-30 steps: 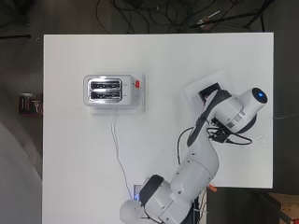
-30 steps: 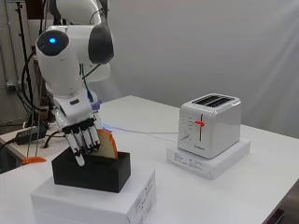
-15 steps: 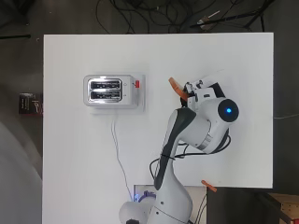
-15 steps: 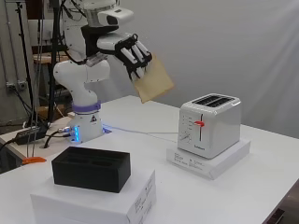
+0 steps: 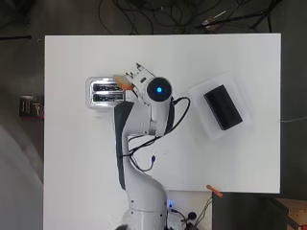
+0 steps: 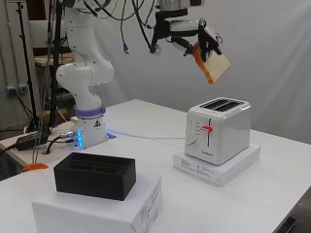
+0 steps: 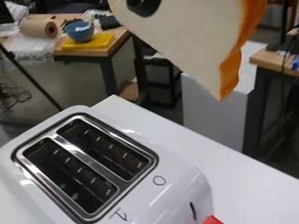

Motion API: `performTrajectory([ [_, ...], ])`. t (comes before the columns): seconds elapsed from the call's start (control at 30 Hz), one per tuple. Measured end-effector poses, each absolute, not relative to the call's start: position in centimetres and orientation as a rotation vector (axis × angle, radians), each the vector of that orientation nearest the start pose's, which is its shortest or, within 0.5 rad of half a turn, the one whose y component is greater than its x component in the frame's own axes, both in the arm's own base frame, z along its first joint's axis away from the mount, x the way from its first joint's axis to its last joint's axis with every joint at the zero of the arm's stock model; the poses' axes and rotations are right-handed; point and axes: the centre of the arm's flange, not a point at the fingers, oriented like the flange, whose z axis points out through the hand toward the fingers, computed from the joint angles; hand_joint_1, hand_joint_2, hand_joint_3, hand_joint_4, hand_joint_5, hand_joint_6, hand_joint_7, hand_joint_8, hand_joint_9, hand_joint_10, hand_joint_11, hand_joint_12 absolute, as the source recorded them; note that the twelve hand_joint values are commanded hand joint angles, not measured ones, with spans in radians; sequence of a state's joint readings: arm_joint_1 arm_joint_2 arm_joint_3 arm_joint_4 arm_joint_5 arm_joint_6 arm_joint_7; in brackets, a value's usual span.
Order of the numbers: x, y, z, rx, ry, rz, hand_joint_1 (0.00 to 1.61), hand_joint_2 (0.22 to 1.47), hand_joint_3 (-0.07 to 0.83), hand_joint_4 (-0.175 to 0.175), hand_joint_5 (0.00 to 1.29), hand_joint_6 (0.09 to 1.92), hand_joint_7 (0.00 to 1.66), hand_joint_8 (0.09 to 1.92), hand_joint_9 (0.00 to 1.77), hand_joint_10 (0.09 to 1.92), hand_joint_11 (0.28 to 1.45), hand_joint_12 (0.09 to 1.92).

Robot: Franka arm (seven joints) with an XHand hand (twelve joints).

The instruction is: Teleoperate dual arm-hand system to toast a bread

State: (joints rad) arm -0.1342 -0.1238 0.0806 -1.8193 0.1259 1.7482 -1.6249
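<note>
a white table (image 5: 72,191) was observed in a laboratory room, with a grey wall behind it in the side view and cluttered benches visible through the wrist view. a white two-slot toaster with a red lever (image 6: 218,129) was found standing on a flat white box (image 6: 217,166) toward the far part of the table. a black rectangular holder (image 6: 94,175) was noted on a second white box (image 6: 97,212), well apart from the toaster and empty as far as could be seen.

the black and white hand (image 6: 201,41) was recorded above the toaster, fingers curled round a pale slice of bread with an orange-brown crust (image 6: 212,64). the slice was held in the air, clear of the toaster and tilted, its lower corner hanging lowest.

the deciding relation was judged to be slice against slot. in the wrist view the slice (image 7: 196,37) hung above and somewhat beyond the two slots (image 7: 88,163), toward the lever end of the toaster, not yet over either opening. its flat face appeared to be tilted rather than vertical. it was judged that the slice would need to be brought upright, turned parallel to a slot's long axis, and shifted over it before being lowered.

printed marks were seen on the toaster top and on the boxes; none could be read.
</note>
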Motion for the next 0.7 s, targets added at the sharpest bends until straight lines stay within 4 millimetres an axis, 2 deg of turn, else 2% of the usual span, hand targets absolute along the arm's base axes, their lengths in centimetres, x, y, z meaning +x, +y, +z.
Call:
performTrajectory([
  [0.13, 57.7, 2.1, 61.3, -2.069, -2.179, -0.031, 1.24, 1.14, 0.0, -0.166, 0.76, 1.22, 1.12, 0.85, 1.41, 0.09, 0.79, 0.18],
  [0.2, 59.2, 4.0, 62.9, -2.025, -2.196, -0.006, 1.24, 1.14, -0.001, -0.171, 0.76, 1.2, 1.12, 0.87, 1.43, 0.09, 0.8, 0.18],
  [0.27, 60.4, 5.6, 63.2, -1.984, -2.175, 0.057, 1.24, 1.15, 0.0, -0.175, 0.74, 1.22, 1.11, 0.88, 1.44, 0.09, 0.81, 0.19],
  [0.3, 61.0, 6.2, 62.5, -1.96, -2.147, 0.106, 1.24, 1.15, 0.0, -0.175, 0.73, 1.24, 1.11, 0.89, 1.44, 0.09, 0.82, 0.19],
  [0.37, 62.3, 6.3, 59.8, -1.903, -2.075, 0.219, 1.24, 1.15, 0.0, -0.175, 0.73, 1.24, 1.1, 0.9, 1.45, 0.09, 0.83, 0.2],
  [0.5, 63.8, 6.3, 52.7, -1.817, -1.971, 0.374, 1.24, 1.15, -0.001, -0.175, 0.72, 1.27, 1.11, 0.86, 1.44, 0.09, 0.82, 0.21],
  [0.6, 62.6, 6.8, 50.8, -1.84, -1.97, 0.377, 1.24, 1.15, -0.001, -0.175, 0.73, 1.28, 1.13, 0.81, 1.42, 0.09, 0.78, 0.19],
  [0.7, 59.3, 7.3, 49.7, -1.874, -1.983, 0.377, 1.24, 1.14, -0.001, -0.175, 0.74, 1.26, 1.15, 0.79, 1.42, 0.09, 0.78, 0.17],
])
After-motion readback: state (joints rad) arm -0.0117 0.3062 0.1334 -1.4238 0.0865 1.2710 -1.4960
